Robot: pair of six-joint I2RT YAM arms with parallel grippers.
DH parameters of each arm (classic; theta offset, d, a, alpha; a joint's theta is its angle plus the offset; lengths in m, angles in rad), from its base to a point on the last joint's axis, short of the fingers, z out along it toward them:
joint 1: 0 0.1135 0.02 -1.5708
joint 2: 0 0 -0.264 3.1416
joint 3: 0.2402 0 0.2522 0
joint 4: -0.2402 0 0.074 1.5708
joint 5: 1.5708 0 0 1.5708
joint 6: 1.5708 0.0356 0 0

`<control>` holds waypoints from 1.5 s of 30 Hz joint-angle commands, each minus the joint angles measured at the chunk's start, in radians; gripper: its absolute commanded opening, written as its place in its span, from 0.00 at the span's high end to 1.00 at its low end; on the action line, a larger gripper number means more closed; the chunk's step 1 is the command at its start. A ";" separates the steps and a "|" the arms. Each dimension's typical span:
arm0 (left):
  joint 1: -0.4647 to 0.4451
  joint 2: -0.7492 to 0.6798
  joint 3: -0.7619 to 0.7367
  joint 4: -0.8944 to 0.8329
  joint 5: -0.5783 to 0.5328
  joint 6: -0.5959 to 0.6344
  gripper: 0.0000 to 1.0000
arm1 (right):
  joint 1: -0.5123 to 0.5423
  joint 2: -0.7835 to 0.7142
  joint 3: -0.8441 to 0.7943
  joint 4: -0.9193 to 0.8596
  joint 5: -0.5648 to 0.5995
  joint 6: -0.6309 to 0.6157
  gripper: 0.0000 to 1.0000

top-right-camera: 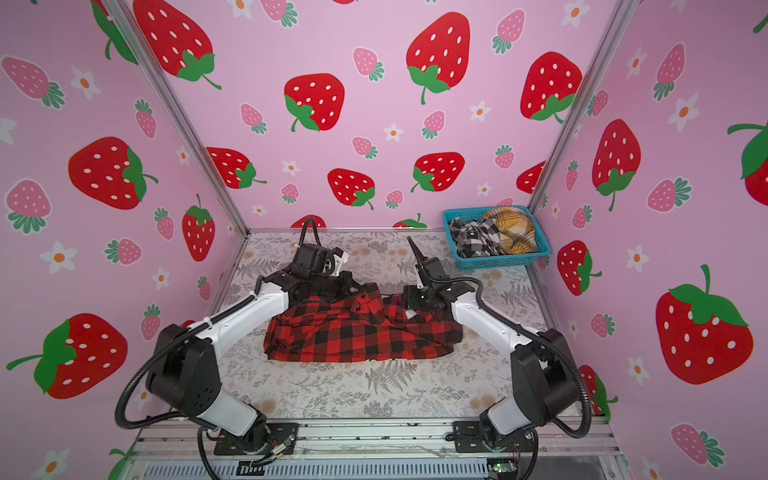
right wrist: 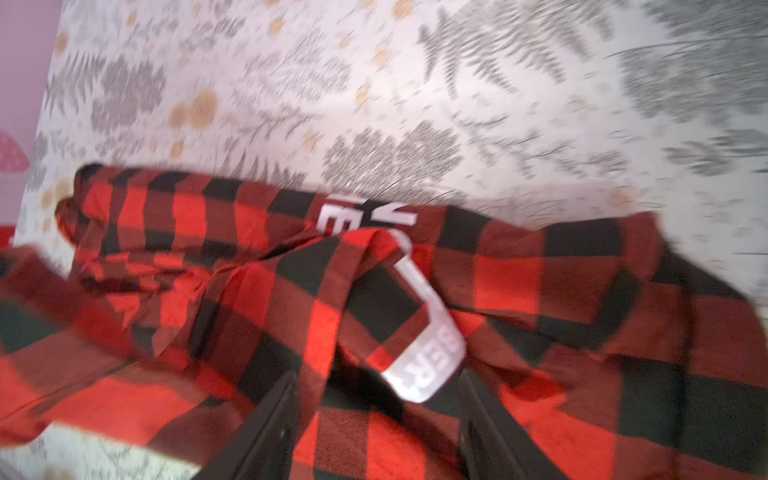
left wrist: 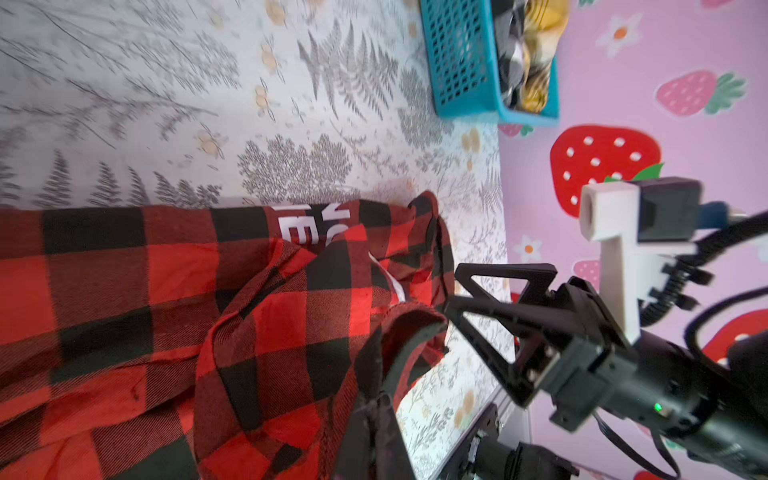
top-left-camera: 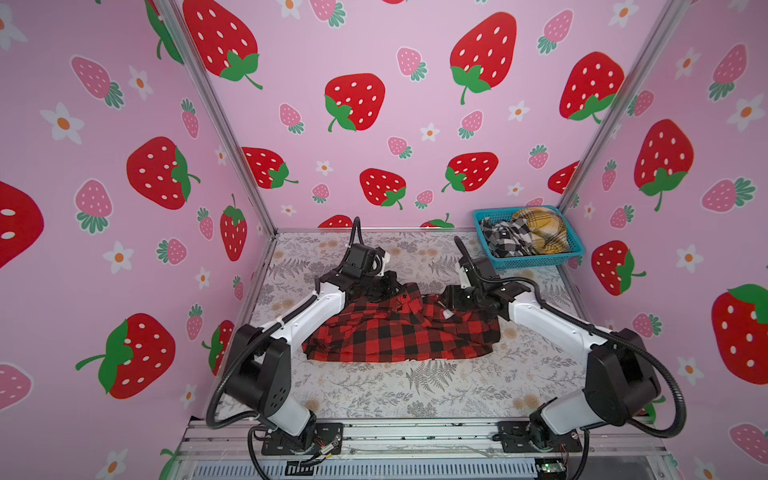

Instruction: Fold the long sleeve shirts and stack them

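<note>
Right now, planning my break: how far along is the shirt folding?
Done: no folded stack shows yet. In hand: the red-and-black shirt lies bunched on the table, the left gripper shut on its edge, the right gripper open over it. Left: finishing it, then the black-and-white shirt and the mustard shirt, both crumpled in the basket.

The light is bright and even, falling from above; the red checked shirt [top-left-camera: 395, 336] throws only a thin soft shadow on the table [top-left-camera: 374, 390]. Both top views bend at their edges. The right wrist view is smeared with motion blur, the left wrist view less so.
</note>
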 commanded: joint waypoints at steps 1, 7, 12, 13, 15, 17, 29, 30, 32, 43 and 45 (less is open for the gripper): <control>-0.001 -0.109 -0.049 -0.002 -0.153 -0.077 1.00 | -0.044 -0.005 0.005 -0.103 0.053 0.044 0.36; 0.026 -0.233 -0.067 -0.068 -0.254 -0.072 1.00 | -0.081 0.008 -0.001 -0.116 0.052 0.058 0.38; 0.084 -0.296 -0.085 -0.124 -0.312 -0.098 1.00 | -0.101 0.001 0.005 -0.130 0.050 0.067 0.39; 0.098 -0.311 -0.094 -0.132 -0.325 -0.107 1.00 | -0.103 0.003 0.010 -0.136 0.049 0.070 0.39; 0.129 -0.360 -0.126 -0.128 -0.348 -0.130 1.00 | -0.104 0.007 0.020 -0.149 0.049 0.081 0.38; 0.157 -0.398 -0.154 -0.123 -0.384 -0.145 1.00 | -0.103 0.012 0.018 -0.146 0.043 0.091 0.36; 0.300 -0.489 -0.285 -0.128 -0.401 -0.200 1.00 | -0.111 0.204 0.068 -0.121 0.035 0.150 0.34; 0.317 -0.476 -0.295 -0.116 -0.385 -0.194 1.00 | -0.111 0.222 0.075 -0.116 0.034 0.152 0.35; 0.349 -0.439 -0.309 -0.100 -0.354 -0.173 1.00 | -0.113 0.253 0.090 -0.106 0.033 0.154 0.35; 0.466 -0.172 -0.302 0.046 -0.248 -0.052 1.00 | -0.114 0.330 0.149 -0.120 0.045 0.145 0.35; 0.471 -0.138 -0.288 0.041 -0.267 -0.049 1.00 | -0.114 0.335 0.151 -0.129 0.049 0.143 0.35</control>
